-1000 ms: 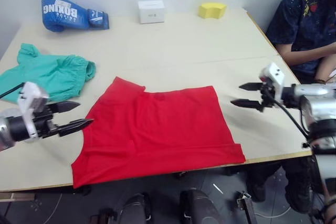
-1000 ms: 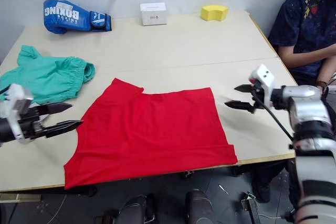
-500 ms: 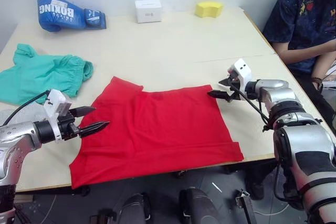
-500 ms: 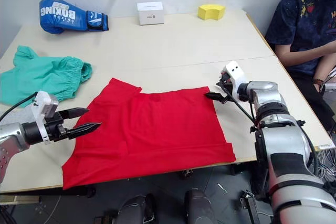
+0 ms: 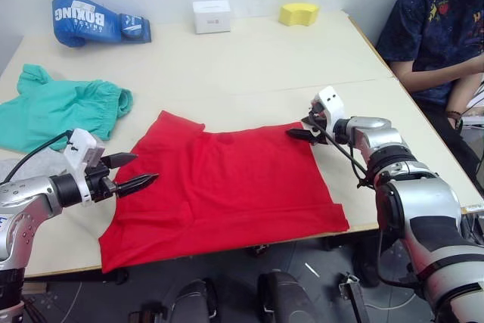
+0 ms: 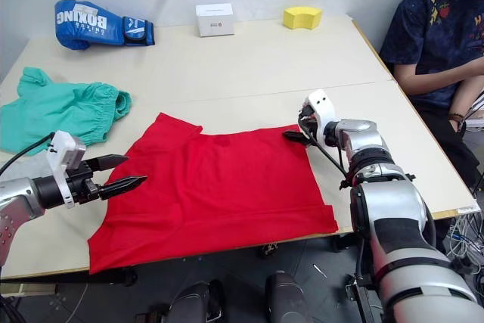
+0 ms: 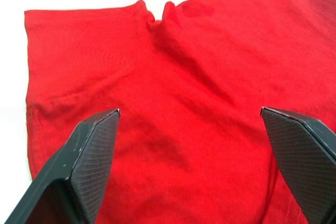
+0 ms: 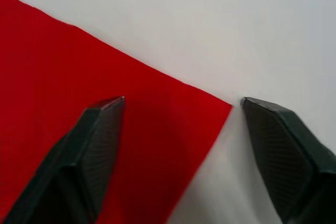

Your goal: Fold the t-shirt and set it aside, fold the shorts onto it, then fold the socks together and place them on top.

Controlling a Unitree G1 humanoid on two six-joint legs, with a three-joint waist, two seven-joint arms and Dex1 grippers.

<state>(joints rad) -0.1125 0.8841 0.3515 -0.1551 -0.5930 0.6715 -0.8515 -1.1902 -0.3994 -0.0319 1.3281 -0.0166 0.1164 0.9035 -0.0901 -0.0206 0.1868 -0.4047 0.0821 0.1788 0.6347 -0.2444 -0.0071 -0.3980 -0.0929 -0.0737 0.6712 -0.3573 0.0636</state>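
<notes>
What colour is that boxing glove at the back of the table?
The boxing glove is blue with white lettering, clearest in the left eye view.

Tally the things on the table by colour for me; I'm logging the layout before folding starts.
Red: 1, the t-shirt
Teal-green: 1, the shorts
Blue: 1, the boxing glove
White: 1, the small box
Yellow: 1, the curved block
Grey: 1, the cloth
Total: 6

T-shirt (image 5: 227, 183) flat on table (image 5: 265, 58), near front edge. Shorts (image 5: 60, 111) to its left. Boxing glove (image 5: 94, 20), box (image 5: 212, 16), sponge (image 5: 299, 13) along the back edge. Left end effector (image 5: 128, 172) at shirt's left edge, right end effector (image 5: 301, 128) at its far right corner. Person (image 5: 435, 28) seated right.
</notes>
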